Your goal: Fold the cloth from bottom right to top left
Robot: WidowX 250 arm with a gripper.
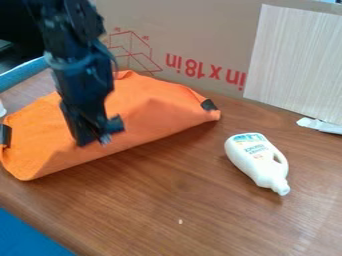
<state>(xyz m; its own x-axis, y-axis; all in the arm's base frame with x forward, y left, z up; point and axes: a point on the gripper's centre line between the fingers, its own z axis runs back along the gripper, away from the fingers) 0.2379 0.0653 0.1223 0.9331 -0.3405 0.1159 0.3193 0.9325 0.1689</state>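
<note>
The surface (200, 220), brown wood with streaky grain, runs across the view, its near edge slanting away between 7 and 9 o'clock, and a soft, paler sheen lies on it toward 4 o'clock. At 12 o'clock a tan cardboard panel (200, 25) stands behind it, bearing red lettering (204, 69) and a red line drawing, with a pale, fine-grained panel (294, 60) upright at 2 o'clock. A blue band (23, 75) crosses at 10 o'clock below a dark area, and a flat blue patch (27, 235) fills the corner between 7 and 8 o'clock.
</note>
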